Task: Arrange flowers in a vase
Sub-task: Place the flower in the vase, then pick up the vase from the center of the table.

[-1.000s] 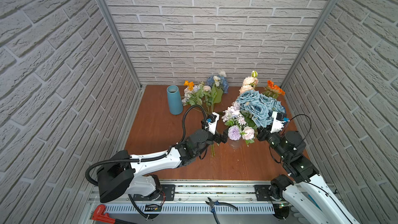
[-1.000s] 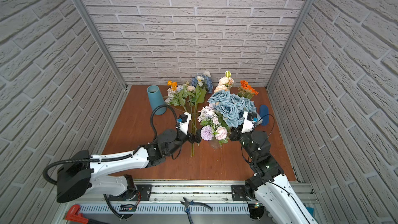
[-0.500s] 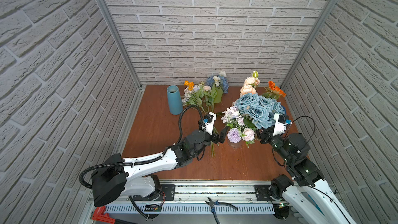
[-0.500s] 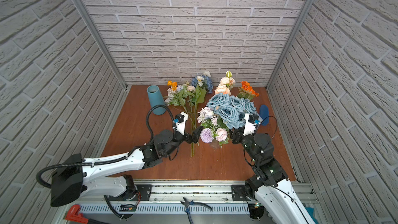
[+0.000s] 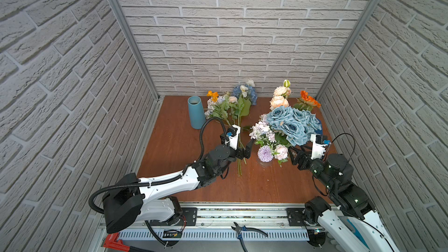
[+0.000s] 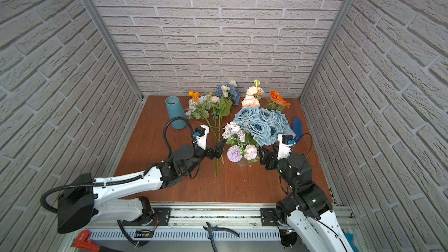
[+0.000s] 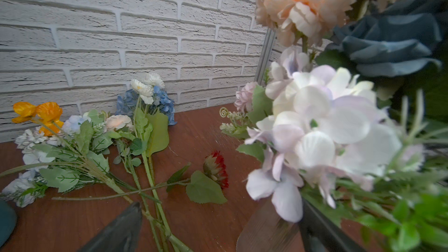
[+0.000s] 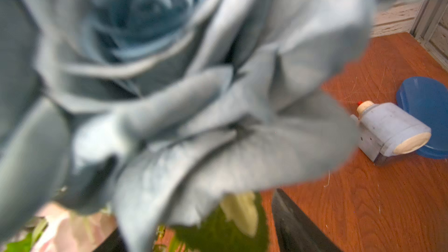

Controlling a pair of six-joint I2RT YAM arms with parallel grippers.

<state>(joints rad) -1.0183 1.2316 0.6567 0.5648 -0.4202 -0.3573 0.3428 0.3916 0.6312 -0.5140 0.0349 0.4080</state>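
Standing open, left jaws hang over loose stems (image 7: 155,190); their wrist view alone reveals a small red bloom (image 7: 216,168) beyond. Right jaws gape beneath a pale blue rose (image 8: 145,69).

1 table (image 5: 174,161), red-brown wood, scratched.
3 walls (image 5: 242,32), white brick pattern, joined by 2 metal posts (image 5: 126,35).
1 metal rail (image 5: 230,214) along the table's front edge.
1 slotted white duct (image 5: 206,235) below the rail.
1 pliers (image 5: 244,230), dark handles, lying across the duct.
1 red tool (image 5: 111,240) at the front left corner, partly cut off.
1 blue dish (image 8: 426,103) near the right wall.
1 white bottle (image 8: 390,127), on its side, just beside the dish.
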